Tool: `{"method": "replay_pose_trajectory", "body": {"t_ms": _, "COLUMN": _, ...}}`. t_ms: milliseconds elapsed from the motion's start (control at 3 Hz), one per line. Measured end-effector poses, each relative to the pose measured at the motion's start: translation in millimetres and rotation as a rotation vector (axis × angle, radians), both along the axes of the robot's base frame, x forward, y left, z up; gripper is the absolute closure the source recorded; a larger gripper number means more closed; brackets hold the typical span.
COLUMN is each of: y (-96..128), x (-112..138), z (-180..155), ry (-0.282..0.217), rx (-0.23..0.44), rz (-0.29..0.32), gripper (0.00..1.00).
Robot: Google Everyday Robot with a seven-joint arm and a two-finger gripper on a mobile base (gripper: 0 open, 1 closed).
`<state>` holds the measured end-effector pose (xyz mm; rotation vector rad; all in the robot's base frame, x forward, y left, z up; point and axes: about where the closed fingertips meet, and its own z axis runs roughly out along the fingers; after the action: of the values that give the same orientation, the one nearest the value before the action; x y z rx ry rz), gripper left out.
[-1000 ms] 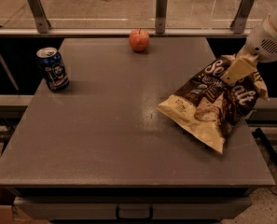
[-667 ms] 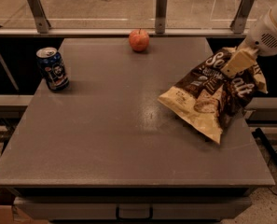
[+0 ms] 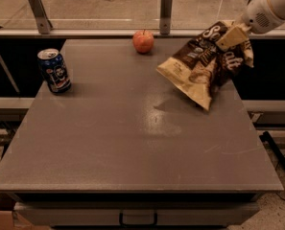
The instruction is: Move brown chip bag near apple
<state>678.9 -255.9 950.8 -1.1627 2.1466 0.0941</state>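
The gripper (image 3: 231,36), at the far right, pinches the top edge of the brown chip bag (image 3: 199,66), which hangs slanting down-left; the apple (image 3: 143,41) lies apart, farther left.

Lab (worktable (image 3: 132,152), rail (image 3: 84,32)), claw (image 3: 231,36) upper right, gripping brown chip bag (image 3: 199,73)

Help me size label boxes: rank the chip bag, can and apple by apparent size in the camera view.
1. brown chip bag, held at its top by the gripper, right rear.
2. blue drink can.
3. apple; it sits farther back, so can versus apple is unsure.
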Motion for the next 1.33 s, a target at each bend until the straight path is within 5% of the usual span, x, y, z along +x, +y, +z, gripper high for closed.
{"method": "replay_pose_trajectory", "body": {"t_ms": 667, "y": 43.3, "x": 81.6, "z": -2.1, "ry": -0.067, "rx": 0.059, "rz": 0.05, "gripper": 1.0}}
{"method": "replay_pose_trajectory", "body": {"t_ms": 1333, "y": 69.9, "x": 118.4, "z": -15.4, "ry": -0.057, "rx": 0.043, "rz": 0.017, "gripper": 0.59}}
